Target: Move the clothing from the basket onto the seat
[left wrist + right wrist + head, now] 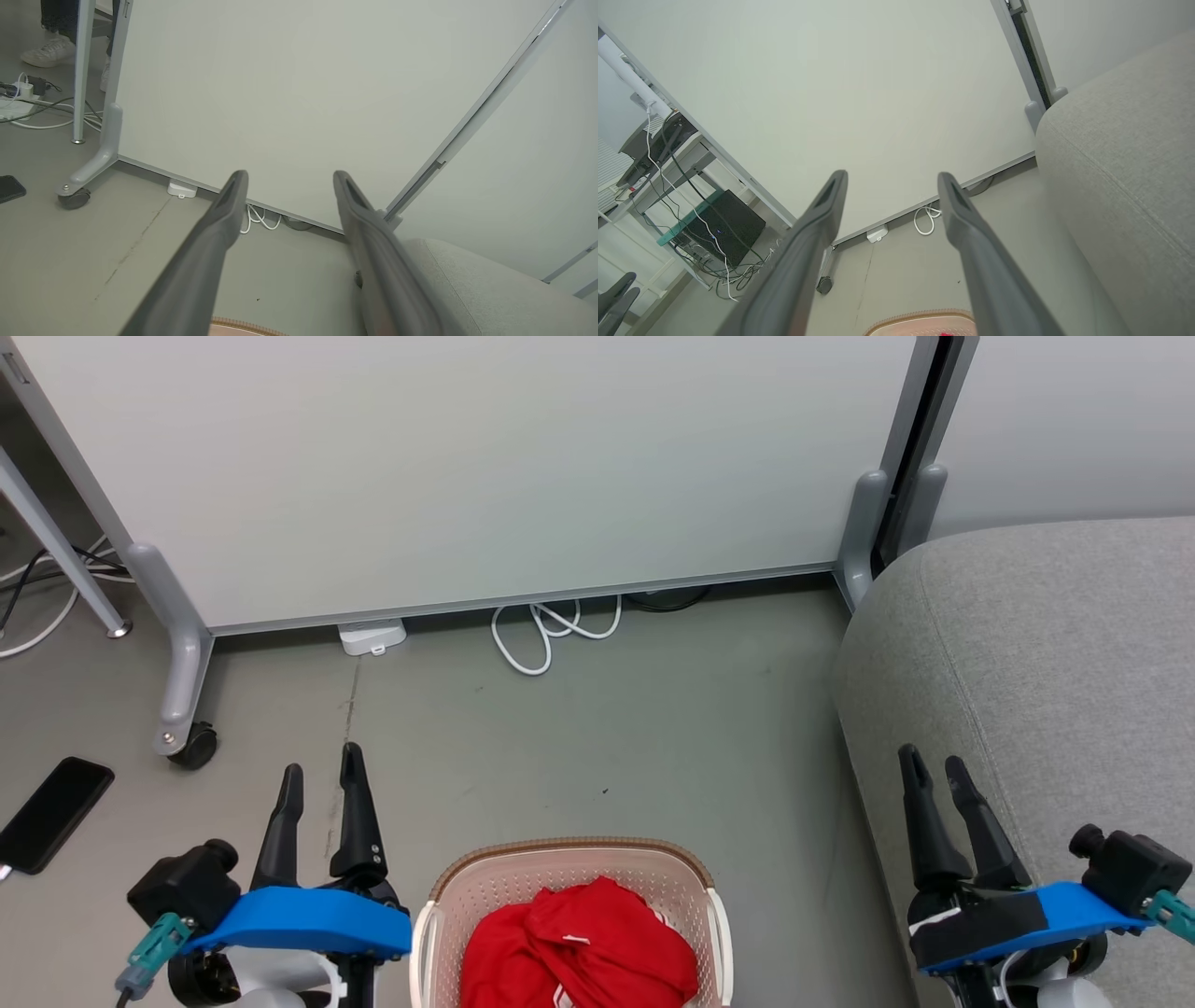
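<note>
Left pincer point(323, 758) and right pincer point(930, 755) stand apart, empty, flanking basket point(569, 846) holding red clothing point(579, 943); seat point(1055, 644) beside right pincer.

The head view looks steeply down on the floor point(597, 747), each wrist view sits low, facing forward along its fingers point(219, 228) toward the white panel point(467, 467), and all three share the basket point(569, 851) rim, white cable point(541, 635) and seat point(1055, 644).
</note>
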`<state>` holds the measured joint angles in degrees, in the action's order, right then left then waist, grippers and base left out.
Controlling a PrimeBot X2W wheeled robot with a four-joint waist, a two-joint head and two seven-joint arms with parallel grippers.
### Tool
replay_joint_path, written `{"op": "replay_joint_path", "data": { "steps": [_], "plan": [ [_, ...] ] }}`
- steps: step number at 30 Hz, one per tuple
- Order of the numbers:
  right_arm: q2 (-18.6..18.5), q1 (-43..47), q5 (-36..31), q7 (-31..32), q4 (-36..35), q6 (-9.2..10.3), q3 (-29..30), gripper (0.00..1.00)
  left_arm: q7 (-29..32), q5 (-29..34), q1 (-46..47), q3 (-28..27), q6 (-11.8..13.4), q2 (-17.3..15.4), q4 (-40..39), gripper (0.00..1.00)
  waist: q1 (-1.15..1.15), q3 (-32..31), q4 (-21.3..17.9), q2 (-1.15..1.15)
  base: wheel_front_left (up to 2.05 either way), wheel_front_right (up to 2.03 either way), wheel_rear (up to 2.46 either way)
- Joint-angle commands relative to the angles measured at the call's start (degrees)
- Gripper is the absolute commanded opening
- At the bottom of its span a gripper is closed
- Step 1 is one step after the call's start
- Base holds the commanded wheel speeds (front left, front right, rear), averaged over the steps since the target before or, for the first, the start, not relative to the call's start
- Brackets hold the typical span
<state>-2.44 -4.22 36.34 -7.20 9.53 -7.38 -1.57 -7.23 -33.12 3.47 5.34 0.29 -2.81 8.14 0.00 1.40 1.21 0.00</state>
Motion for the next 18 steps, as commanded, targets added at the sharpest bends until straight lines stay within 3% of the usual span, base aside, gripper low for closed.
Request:
{"op": "replay_joint_path", "data": {
  "steps": [1, 18],
  "plan": [
    [-0.4, -1.1, -2.1, -0.6, -0.3, -0.1, -0.3, 1.0, -0.6, 1.9, 1.4, 0.5, 0.4, -0.4, -0.3, 1.0, 0.0, 0.1, 0.0, 0.0, 0.0, 0.0, 0.0],
    [-0.5, -1.7, -12.6, -3.1, 0.7, -0.13, -1.9, 1.0, -3.1, 11.9, 2.2, 3.3, 2.1, -0.6, 1.1, 1.0, 0.0, 0.6, 0.5, 0.0, 0.0, 0.0, 0.0]
  ]
}}
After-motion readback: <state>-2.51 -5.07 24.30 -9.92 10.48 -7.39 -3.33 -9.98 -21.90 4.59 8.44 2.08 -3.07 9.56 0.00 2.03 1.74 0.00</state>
